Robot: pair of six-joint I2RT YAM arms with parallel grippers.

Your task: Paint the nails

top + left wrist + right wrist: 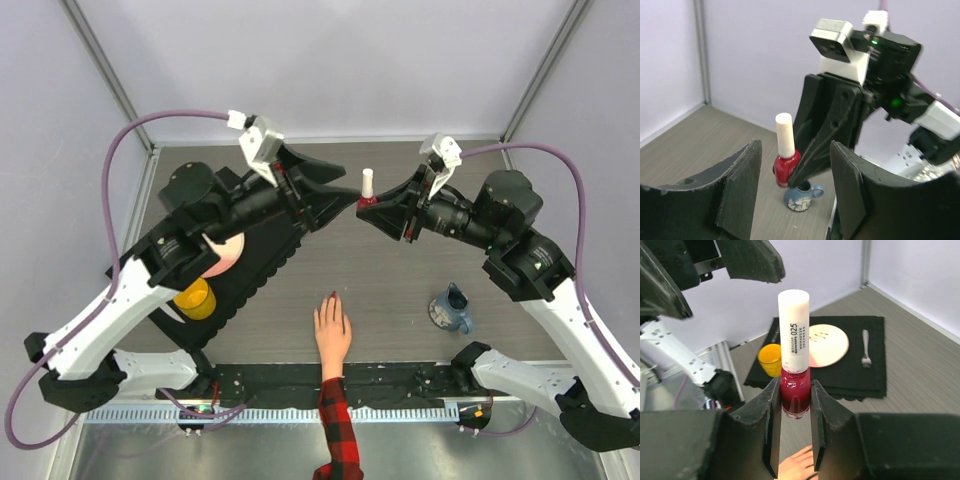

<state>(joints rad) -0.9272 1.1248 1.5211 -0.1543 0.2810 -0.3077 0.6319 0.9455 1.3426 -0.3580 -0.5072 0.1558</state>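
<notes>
Between the fingers of the right gripper (795,405), pressed in from both sides, a red polish bottle (794,385) stands upright with its white cap on, held in the air over the far middle of the table (400,280). Facing it, the left gripper (338,197) has its fingers spread wide, near the bottle and not touching it. Nearer the arm bases, the pale hand (332,328) lies flat, palm down, its plaid sleeve (338,425) running off the near edge. The nails (331,296) point away from the bases and are too small to read beyond a reddish tint at one fingertip. A blue mug (452,310) stands to the hand's right. To its left lies a black mat (265,265) bearing a yellow cup (195,298), a plate (827,344) and a fork (865,347).
</notes>
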